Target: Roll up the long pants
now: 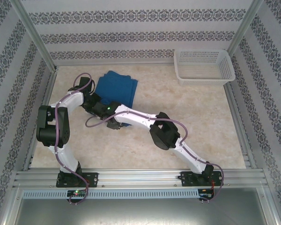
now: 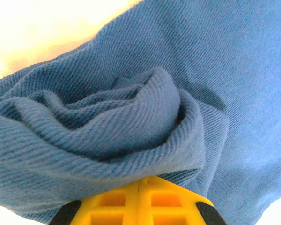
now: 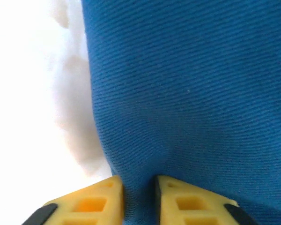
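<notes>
The long pants (image 1: pixel 116 84) lie left of centre on the counter (image 1: pixel 206 126), stretching away from both arms; the right jaws pinch their near edge, the left jaws are pressed together at the roll.

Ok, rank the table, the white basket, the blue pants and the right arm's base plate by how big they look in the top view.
1. table
2. white basket and long pants: look alike, pants partly hidden under the arms, so unranked
3. right arm's base plate
</notes>
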Controlling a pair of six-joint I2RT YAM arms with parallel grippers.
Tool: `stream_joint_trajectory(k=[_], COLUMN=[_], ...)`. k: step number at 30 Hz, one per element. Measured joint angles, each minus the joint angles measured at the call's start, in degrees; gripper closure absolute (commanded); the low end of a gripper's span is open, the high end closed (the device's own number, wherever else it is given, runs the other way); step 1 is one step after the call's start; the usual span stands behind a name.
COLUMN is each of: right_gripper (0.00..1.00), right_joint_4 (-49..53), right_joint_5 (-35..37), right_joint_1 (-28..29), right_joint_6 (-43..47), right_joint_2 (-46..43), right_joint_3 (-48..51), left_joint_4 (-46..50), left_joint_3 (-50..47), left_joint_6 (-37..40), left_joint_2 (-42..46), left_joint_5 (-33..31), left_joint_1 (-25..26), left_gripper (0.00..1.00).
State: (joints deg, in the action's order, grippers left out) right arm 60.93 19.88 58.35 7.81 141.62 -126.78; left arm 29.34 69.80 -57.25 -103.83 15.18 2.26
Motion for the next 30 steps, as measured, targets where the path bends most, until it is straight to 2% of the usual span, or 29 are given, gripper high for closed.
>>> stream_joint_trajectory(k=[2,3,5,6,7,9,12,20,30], right_gripper=[0.95,0.91,0.65,0.59,0.58,0.64,1.00,1.00,1.00], right_joint_4=[0.52,0.70,1.07,1.38,1.62,1.51,1.14,0.09,-1.68], right_joint_5=[-1.09,-1.64,-2.60,-3.06,-3.45,-4.04,-5.05,-7.96,-14.62], right_joint_1=[-0.74,-1.03,-1.42,-1.55,-1.64,-1.77,-2.27,-5.42,-7.89], right_joint_6=[-0.07,0.09,-0.09,-0.11,-0.20,-0.59,-1.49,-5.03,-8.48], right_joint_2=[0.00,0.00,0.00,0.00,0.00,-0.28,-2.69,-9.99,-8.09], right_joint_3=[-0.63,-0.94,-1.38,-1.79,-2.32,-3.43,-3.67,-5.11,0.24], left_joint_4=[-0.07,-0.09,-0.11,-0.11,-0.11,-0.09,-0.09,0.07,0.15], left_joint_3=[0.00,0.00,0.00,0.00,0.00,0.00,0.00,0.63,0.63], left_joint_6=[0.02,0.04,0.11,0.22,0.24,0.24,0.26,0.46,1.05], left_joint_2=[0.00,0.00,0.00,-0.02,-0.02,-0.09,-0.17,-0.72,-0.72], left_joint_5=[0.00,0.00,0.00,0.00,0.02,0.17,0.22,0.61,0.61], left_joint_1=[0.00,-0.02,0.00,0.00,-0.02,-0.02,-0.02,-0.02,-0.02], left_gripper=[1.00,1.00,1.00,1.00,1.00,1.00,1.00,1.00,1.00])
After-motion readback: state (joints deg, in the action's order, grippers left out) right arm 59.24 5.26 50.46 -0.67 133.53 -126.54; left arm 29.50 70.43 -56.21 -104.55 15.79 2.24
